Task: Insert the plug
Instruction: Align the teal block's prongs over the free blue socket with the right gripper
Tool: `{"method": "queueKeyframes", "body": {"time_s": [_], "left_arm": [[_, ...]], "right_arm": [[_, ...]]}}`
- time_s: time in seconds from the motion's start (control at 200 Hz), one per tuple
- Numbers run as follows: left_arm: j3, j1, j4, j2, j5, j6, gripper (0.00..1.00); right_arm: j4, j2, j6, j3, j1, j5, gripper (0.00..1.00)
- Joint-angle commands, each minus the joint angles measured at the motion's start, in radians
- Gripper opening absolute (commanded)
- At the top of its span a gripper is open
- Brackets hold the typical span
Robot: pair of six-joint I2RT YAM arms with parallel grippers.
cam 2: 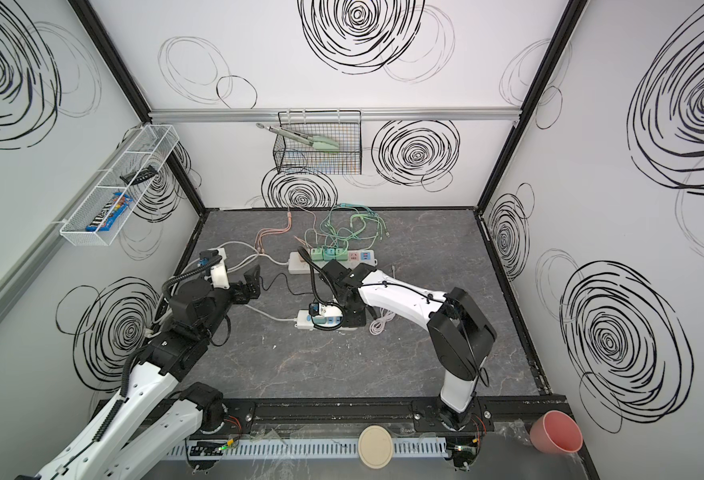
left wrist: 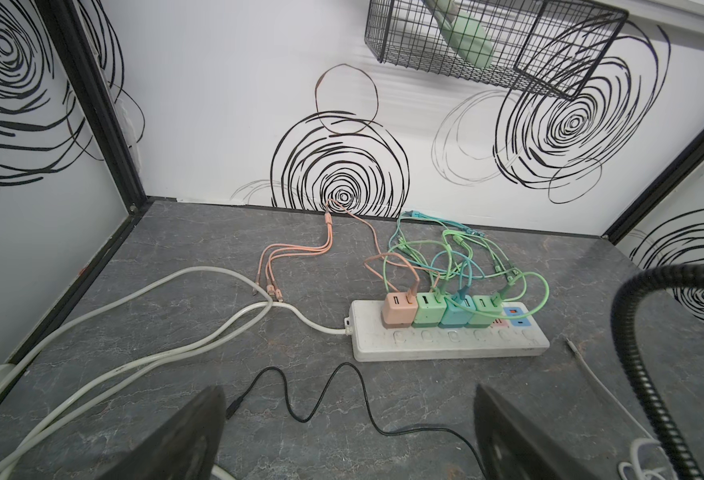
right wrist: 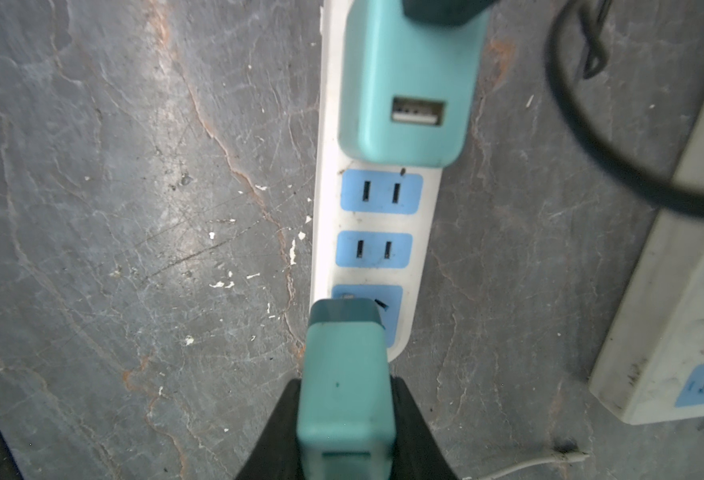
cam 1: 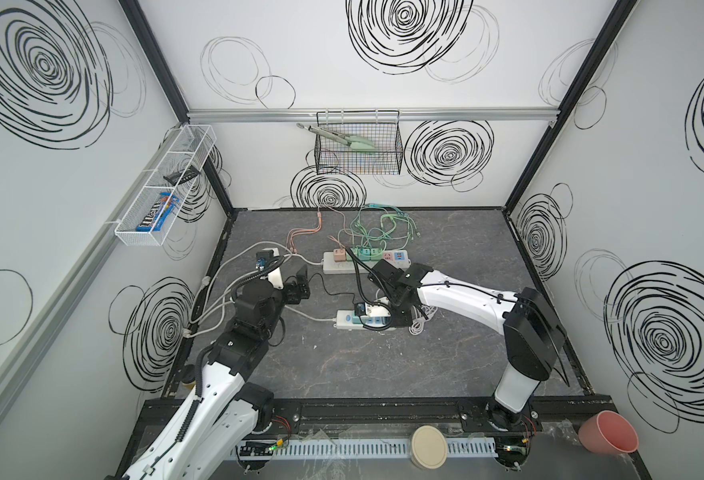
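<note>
My right gripper [right wrist: 346, 386] is shut on a teal plug [right wrist: 344, 349], a block-shaped charger. Its front end sits over the end socket [right wrist: 389, 316] of the near white power strip [right wrist: 321, 216]. I cannot tell whether its prongs are in. Two blue sockets [right wrist: 379, 193] lie bare beyond it, then another teal charger [right wrist: 408, 83] stands plugged in. In both top views the right gripper [cam 1: 400, 319] [cam 2: 352, 318] is down at the right end of that strip [cam 1: 344, 319] [cam 2: 305, 321]. My left gripper [left wrist: 352, 440] [cam 1: 300, 286] hangs open to the left, holding nothing.
A second power strip [left wrist: 445, 347] [cam 1: 333, 268] with pink, green and teal chargers and tangled cables lies further back. White cords [left wrist: 155, 353] and a thin black cable [left wrist: 321, 399] cross the floor. A wire basket [cam 1: 358, 145] hangs on the back wall. A pink cup [cam 1: 607, 432] stands front right.
</note>
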Motion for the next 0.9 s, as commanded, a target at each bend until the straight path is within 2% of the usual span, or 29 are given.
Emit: {"method": "queueKeyframes", "body": {"time_s": [0.0, 0.195, 0.891], "left_arm": [[-0.004, 0.008, 0.051, 0.000, 0.010, 0.008, 0.96], [-0.004, 0.008, 0.051, 0.003, 0.012, 0.008, 0.96], [-0.002, 0.009, 0.041, -0.001, 0.009, 0.011, 0.96]], "right_arm": [[-0.067, -0.003, -0.020, 0.048, 0.010, 0.013, 0.00], [-0.067, -0.035, -0.019, 0.056, 0.011, 0.019, 0.00], [-0.086, 0.033, -0.010, 0.023, 0.008, 0.030, 0.00]]}}
